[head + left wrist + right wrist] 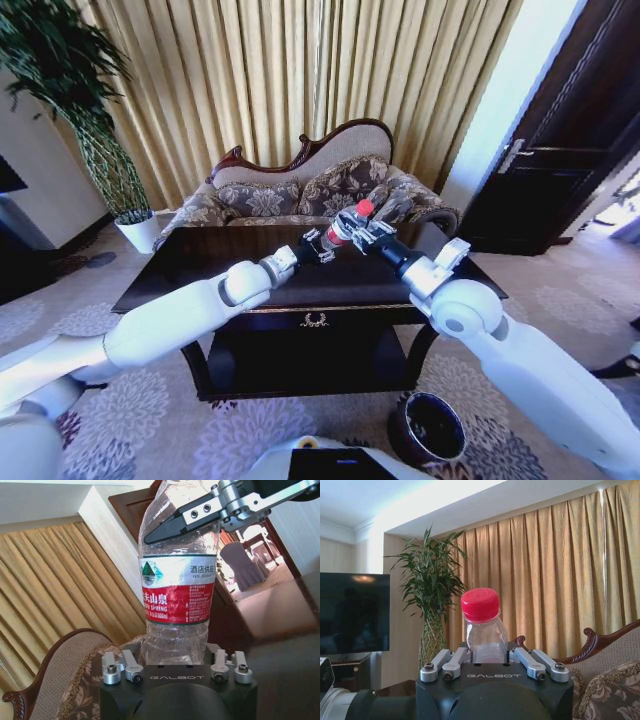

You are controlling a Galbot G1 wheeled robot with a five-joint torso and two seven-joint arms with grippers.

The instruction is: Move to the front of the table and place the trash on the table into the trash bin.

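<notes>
Above the tabletop (200, 262), the left end effector (318, 246) releases the water bottle and the right end effector (368, 232) grasps it, well above the trash bin (428, 428).

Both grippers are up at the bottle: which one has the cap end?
The right gripper does: the water bottle shows its red cap just past that gripper, while the left gripper opens at the base end.

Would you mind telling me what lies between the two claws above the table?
The water bottle spans the gap between the left claw and the right claw, above the table; only the right claw grips it. The head view shows this.
</notes>
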